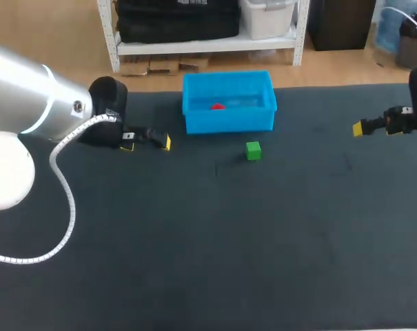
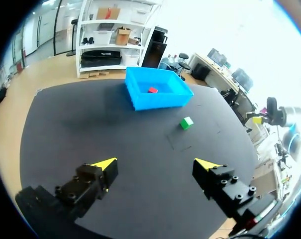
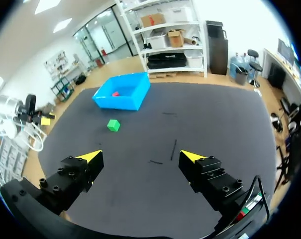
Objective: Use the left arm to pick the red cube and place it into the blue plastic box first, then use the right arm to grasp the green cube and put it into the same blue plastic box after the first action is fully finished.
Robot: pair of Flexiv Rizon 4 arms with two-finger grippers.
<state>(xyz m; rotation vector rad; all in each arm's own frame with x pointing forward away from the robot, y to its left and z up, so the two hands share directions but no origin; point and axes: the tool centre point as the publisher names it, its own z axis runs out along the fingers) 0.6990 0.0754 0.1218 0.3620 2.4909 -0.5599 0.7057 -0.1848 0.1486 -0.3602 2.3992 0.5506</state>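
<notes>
Silver and rounded, my left arm [image 1: 36, 103] comes in at the upper left edge of the head view, a white coiled cable hanging from it. The left gripper [image 1: 147, 143] is held well above the dark table [image 1: 194, 248], beside the blue plastic box [image 1: 229, 123] and apart from it, with its fingers spread and nothing between them. The red cube [image 1: 217, 106] lies inside the box on its floor. The green cube [image 1: 253, 150] stands on the table just in front of the box's front wall. My right arm [image 1: 404, 118] is at the far right edge, well apart from both.

From the left wrist, the released yellow tips frame bare table. The box, with the red cube in it, and the green cube lie well ahead.

From the right wrist, the right gripper [image 3: 140, 157] is likewise wide open and empty. The green cube lies far ahead of it, and the box is beyond that.

I judge the first placement done, so the green cube is the right arm's job. It should come down from above with the fingers straddling two opposite flat faces, the wrist turned to match the cube's edges, and stay off the box wall close behind. Then it should lift clear of the rim before releasing over the box floor.

The cubes look small, hard and sharp-edged. The box is glossy moulded plastic with thin upright walls. The table cover looks matte and cloth-like, likely grippy enough to keep the cube from sliding.
</notes>
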